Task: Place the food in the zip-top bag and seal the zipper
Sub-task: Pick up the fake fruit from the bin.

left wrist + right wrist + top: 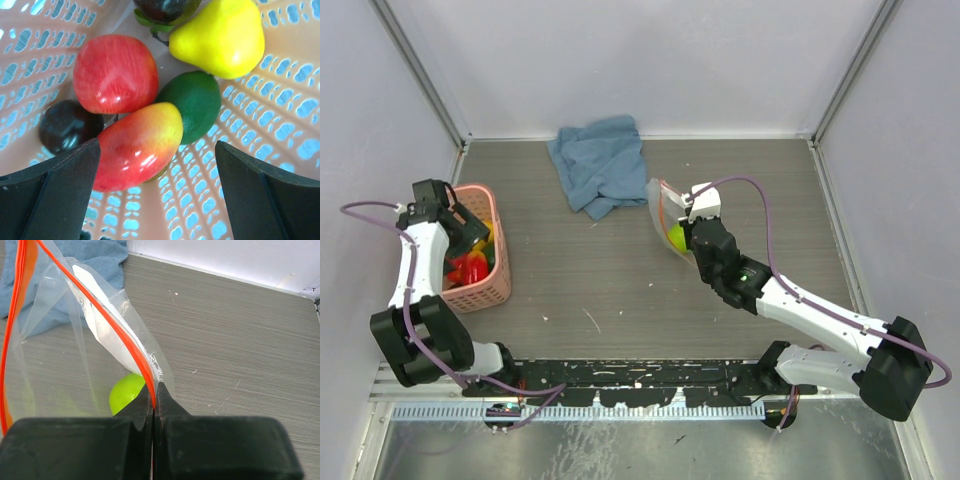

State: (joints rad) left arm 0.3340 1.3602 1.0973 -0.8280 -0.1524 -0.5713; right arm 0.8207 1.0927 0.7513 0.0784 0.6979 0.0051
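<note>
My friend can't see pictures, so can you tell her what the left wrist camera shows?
The open left gripper hangs inside the pink lattice basket over toy fruit. A red-and-yellow fruit shows between its fingers, with a red apple, green lime, yellow pear and two dark brown fruits beyond it.

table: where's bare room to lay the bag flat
Widest bare patch: middle of the table, between the pink basket, the blue cloth and the zip-top bag. Also the far right corner. Crowded: the basket, packed with fruit.
</note>
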